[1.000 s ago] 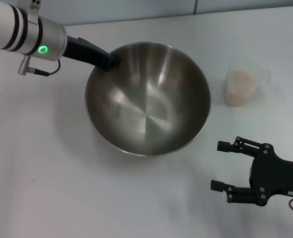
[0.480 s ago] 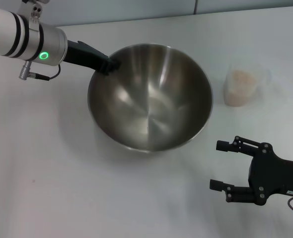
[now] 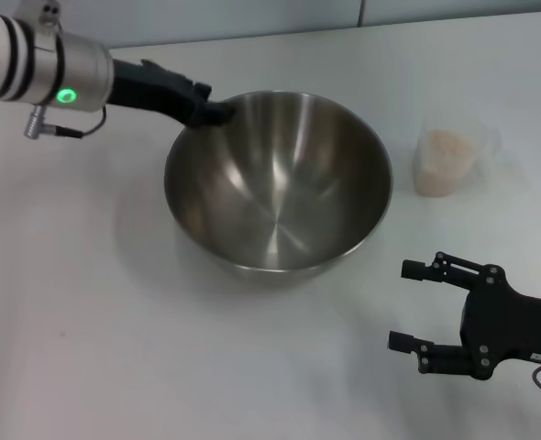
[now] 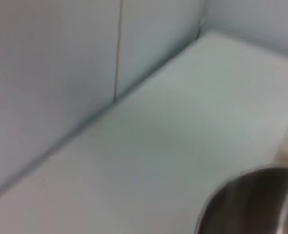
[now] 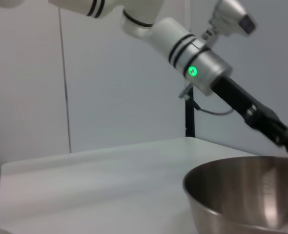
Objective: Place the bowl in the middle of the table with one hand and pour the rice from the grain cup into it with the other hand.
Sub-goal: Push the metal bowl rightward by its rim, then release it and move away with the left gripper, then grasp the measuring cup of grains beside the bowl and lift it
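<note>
Bowl: the bowl [image 3: 278,188] is sitting in the centre of the head frame on the white desk [image 3: 87,312], its far-left rim being let go by the left pincer [image 3: 217,112].
Left pincer: it is reaching in from the upper left of the head frame on a silver wrist with a green light, its black fingers opening at the bowl's rim.
Right pincer: the right pincer [image 3: 410,307] is hovering at the lower right of the head frame, fingers spread apart and holding nothing, well apart from the bowl.
Grain cup: the grain cup [image 3: 447,158] is standing upright at the right of the head frame, near the bowl but apart from it, with the rice [image 3: 443,151] filling it as a pale heap.
Open room: bare desk is lying all along the left and bottom of the head frame.
Edges: a wall is running along the top of the head frame, behind the desk's far edge.
Hard to make out: the left wrist view is showing only a blurred arc of bowl rim [image 4: 246,202] at its lower right; the right wrist view is cutting off the bowl [image 5: 246,195] at its lower right.
</note>
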Robot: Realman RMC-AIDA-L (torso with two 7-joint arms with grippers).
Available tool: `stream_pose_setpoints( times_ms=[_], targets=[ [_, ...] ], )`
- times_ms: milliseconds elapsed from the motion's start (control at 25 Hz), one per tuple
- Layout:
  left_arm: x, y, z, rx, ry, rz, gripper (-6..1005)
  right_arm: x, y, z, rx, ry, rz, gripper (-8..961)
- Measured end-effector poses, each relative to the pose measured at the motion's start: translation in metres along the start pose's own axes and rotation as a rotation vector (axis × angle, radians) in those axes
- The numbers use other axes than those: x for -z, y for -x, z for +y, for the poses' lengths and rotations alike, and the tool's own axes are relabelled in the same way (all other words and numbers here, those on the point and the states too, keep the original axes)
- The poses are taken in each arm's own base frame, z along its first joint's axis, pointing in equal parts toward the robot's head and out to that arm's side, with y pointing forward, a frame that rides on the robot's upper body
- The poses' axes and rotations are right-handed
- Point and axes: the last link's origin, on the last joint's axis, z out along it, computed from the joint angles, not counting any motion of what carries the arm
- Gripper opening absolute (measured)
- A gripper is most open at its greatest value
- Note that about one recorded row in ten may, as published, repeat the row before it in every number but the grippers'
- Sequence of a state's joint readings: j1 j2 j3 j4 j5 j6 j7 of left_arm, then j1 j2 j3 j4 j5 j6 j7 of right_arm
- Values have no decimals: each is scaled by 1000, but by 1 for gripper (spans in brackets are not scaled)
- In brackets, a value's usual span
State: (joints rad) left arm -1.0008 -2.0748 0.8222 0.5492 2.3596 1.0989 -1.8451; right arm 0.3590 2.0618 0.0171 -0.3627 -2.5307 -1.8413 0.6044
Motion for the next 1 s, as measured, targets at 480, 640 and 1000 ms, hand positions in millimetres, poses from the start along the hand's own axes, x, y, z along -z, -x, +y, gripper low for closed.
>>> stream_pose_setpoints(
  times_ms=[480,640,1000],
  targets=[
    [71,61,34,-287,-61,412,765,27,-8,-4,9,-328,-66,832],
    [81,99,44,-274,-82,475,795,37,-10,-6,17,-449,-92,832],
    [75,133,54,-211,-16,409,795,48,-29,-34,-29,-828,-72,829]
  ],
)
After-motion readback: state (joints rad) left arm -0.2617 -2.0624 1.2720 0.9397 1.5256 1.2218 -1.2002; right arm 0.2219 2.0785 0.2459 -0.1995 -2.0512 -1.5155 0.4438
